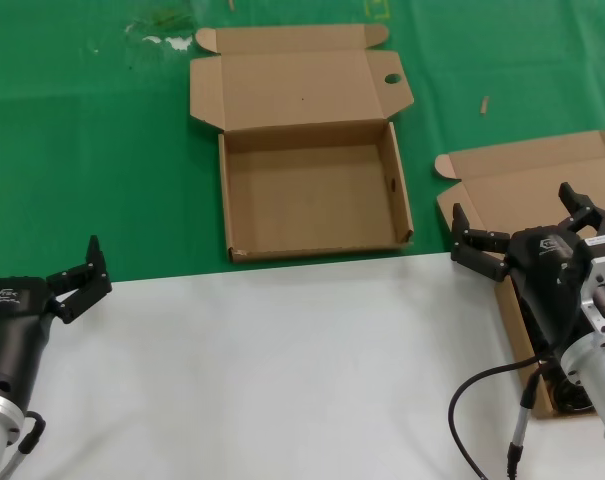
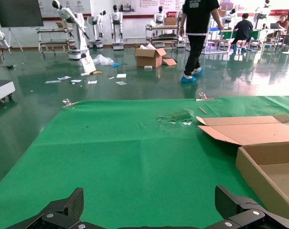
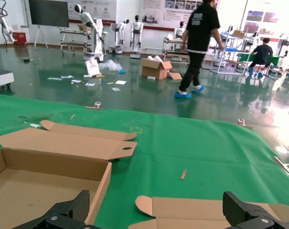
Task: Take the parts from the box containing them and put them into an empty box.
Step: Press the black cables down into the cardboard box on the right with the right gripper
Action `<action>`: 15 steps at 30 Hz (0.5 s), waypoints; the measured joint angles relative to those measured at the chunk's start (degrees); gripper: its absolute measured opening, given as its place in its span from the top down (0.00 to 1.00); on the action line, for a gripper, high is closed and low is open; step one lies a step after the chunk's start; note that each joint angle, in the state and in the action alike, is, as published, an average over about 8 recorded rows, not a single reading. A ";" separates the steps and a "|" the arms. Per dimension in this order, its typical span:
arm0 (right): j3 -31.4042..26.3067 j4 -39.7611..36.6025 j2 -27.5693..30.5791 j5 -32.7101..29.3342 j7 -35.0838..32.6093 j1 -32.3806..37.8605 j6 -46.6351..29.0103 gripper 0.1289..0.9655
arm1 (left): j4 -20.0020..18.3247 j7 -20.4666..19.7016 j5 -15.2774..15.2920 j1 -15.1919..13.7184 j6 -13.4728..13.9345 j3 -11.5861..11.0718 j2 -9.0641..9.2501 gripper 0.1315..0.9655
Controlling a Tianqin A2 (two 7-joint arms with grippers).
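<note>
Right end effector [image 1: 517, 235] hovers released over the box containing them [image 1: 527, 185] at four o'clock, the parts mostly hidden beneath it, so it should descend squarely onto one coil before carrying toward the empty box [image 1: 312, 190] at twelve.

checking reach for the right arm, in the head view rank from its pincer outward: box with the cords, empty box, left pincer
Measured from the right pincer:
1. Box with the cords, at the right edge, directly under that pincer.
2. Empty box, open at centre on the green cloth, to its left.
3. Left pincer, at the far left, over the edge of the white surface.
</note>
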 joint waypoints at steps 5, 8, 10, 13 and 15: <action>0.00 0.00 0.00 0.00 0.00 0.00 0.00 0.00 | 0.00 0.00 0.00 0.00 0.00 0.00 0.00 0.00; 0.00 0.00 0.00 0.00 0.00 0.00 0.00 0.00 | 0.00 0.00 0.00 0.00 0.00 0.00 0.00 0.00; 0.00 0.00 0.00 0.00 0.00 0.00 0.00 0.00 | 0.00 0.00 0.00 0.00 0.00 0.00 0.00 0.00; 0.00 0.00 0.00 0.00 0.00 0.00 0.00 0.00 | 0.00 0.00 0.00 0.00 0.00 0.00 0.00 0.00; 0.00 0.00 0.00 0.00 0.00 0.00 0.00 0.00 | 0.00 0.00 0.00 0.00 0.00 0.00 0.00 0.00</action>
